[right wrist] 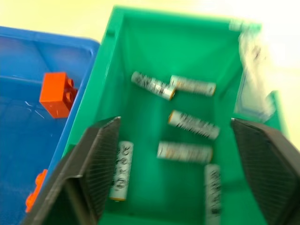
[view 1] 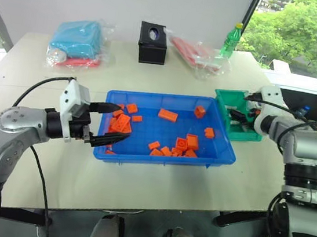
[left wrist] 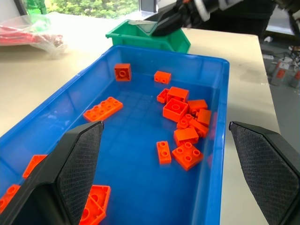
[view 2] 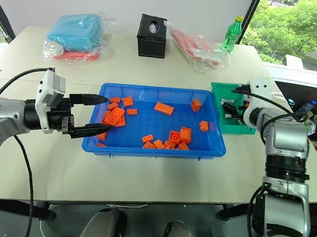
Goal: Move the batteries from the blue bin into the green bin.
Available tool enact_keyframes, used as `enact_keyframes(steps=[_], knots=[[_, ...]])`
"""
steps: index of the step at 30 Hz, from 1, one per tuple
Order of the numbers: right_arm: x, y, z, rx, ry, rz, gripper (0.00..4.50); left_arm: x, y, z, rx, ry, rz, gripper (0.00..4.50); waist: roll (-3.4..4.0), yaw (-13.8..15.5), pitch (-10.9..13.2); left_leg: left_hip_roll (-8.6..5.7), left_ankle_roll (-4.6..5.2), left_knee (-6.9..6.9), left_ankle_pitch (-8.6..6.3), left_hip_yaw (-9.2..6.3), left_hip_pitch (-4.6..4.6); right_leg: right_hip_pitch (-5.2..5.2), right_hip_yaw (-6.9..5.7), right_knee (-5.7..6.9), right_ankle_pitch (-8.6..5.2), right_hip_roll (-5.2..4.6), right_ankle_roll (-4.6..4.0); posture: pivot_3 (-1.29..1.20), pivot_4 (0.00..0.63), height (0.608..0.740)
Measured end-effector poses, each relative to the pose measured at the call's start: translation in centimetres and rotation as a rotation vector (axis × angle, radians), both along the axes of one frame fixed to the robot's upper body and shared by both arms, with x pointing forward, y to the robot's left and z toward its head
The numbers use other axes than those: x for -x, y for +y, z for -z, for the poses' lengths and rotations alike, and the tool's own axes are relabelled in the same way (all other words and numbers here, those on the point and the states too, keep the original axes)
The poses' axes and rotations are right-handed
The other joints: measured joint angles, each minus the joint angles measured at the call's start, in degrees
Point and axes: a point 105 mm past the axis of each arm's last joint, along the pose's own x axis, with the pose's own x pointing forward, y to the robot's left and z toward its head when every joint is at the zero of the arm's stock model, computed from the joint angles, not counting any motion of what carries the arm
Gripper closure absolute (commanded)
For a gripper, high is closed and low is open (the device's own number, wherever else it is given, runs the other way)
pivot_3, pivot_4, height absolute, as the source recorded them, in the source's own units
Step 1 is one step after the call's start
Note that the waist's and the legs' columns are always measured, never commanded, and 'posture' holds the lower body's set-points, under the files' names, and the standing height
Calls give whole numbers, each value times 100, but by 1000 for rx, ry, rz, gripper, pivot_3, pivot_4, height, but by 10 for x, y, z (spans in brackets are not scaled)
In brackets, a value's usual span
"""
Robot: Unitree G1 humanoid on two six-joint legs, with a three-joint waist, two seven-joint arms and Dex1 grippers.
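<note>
The blue bin (view 1: 161,96) sits mid-table with orange bricks (left wrist: 180,110) scattered in it. My left gripper (view 1: 108,125) hovers open over its left end, nothing between the fingers (left wrist: 79,159). The green bin (view 1: 230,94) stands against the blue bin's right end. Several batteries (right wrist: 193,124) lie on the green bin's floor (right wrist: 150,117), silver-grey with printed labels. My right gripper (right wrist: 174,121) is above the green bin, pointing down into it, open and empty, its fingers (right wrist: 101,159) spread on either side of the batteries.
At the back of the table are a light-blue item in clear plastic (view 1: 75,38), a black box (view 1: 153,42), a red bagged item (view 1: 193,53) and a green bottle (view 1: 231,40). The table's right edge runs just past the green bin.
</note>
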Motion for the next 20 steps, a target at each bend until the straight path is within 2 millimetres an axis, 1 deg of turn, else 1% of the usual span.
enact_keyframes(steps=[2,4,5,8,10,13,15,20], knots=[[11,-4,-16,34,-56,-114,915,-1,3,0,-1,5,-4,0,-3,2,-1,0,0,-1,0,-1,0,1,-1,-2,0,0,0,0,150,630],[28,-5,-25,49,-76,-253,915,0,6,-1,-14,9,-6,0,-8,-4,0,1,0,-1,0,-2,3,5,-1,-2,0,0,1,0,150,630],[42,-7,-28,58,-65,-340,915,0,10,-3,-20,7,-12,0,-10,0,0,1,0,-1,0,-2,4,7,-1,-4,0,0,1,0,150,630],[74,-8,-24,87,13,-526,915,-1,25,-12,-36,-3,-41,0,-9,-12,1,4,-1,-4,-1,-2,14,12,-2,-7,-1,0,0,0,150,630],[86,-5,-20,99,55,-606,915,-1,32,-16,-42,-5,-54,0,-7,-26,2,7,-2,-6,-2,-1,19,12,-2,-8,-3,0,-3,0,150,630],[98,4,-19,61,73,-693,915,-1,41,-21,-48,-12,-80,0,-8,-36,3,10,-3,-6,-2,-9,19,11,-2,-8,-8,-2,-13,0,150,630],[102,7,-21,52,66,-716,915,-1,46,-25,-53,-19,-99,0,-5,-17,5,10,-3,-5,-2,-12,19,11,-2,-9,-8,-4,-14,0,150,630],[96,10,-23,8,16,-683,915,2,58,-29,-56,-25,-145,0,1,6,11,8,-11,-3,-7,-11,16,12,-2,-11,-9,-7,-16,0,150,630]])
